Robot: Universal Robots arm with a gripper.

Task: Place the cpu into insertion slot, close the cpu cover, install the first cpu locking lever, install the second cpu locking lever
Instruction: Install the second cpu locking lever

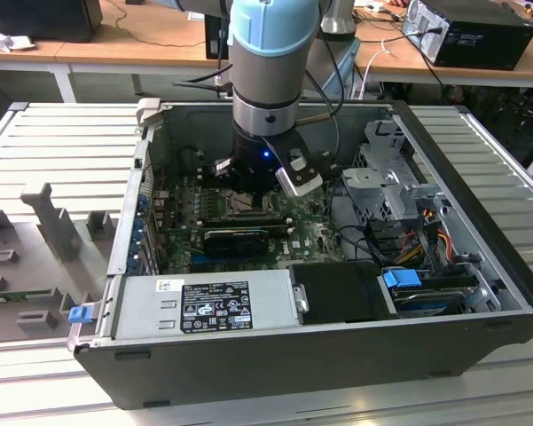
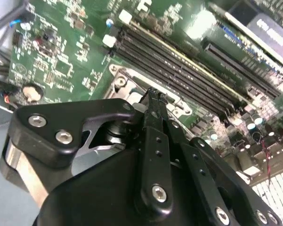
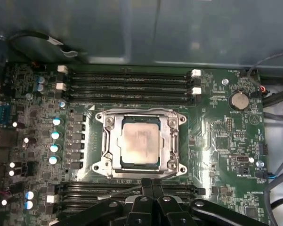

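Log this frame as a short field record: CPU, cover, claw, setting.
cpu: seated in the insertion slot, pale face up
cpu cover: lying down over the socket, framing the chip through its window
claw: fingers together, holding nothing, at the socket edge next to the nearer memory slots
setting: open computer case on a ribbed table, arm reaching down inside

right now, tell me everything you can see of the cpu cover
The cpu cover is a thin, silvery, dull-metal frame with a large square window. In the first wrist view it lies flat and closed over the insertion slot, with the cpu showing pale through the window. It sits between the memory slots, and the gripper hangs at its near edge.
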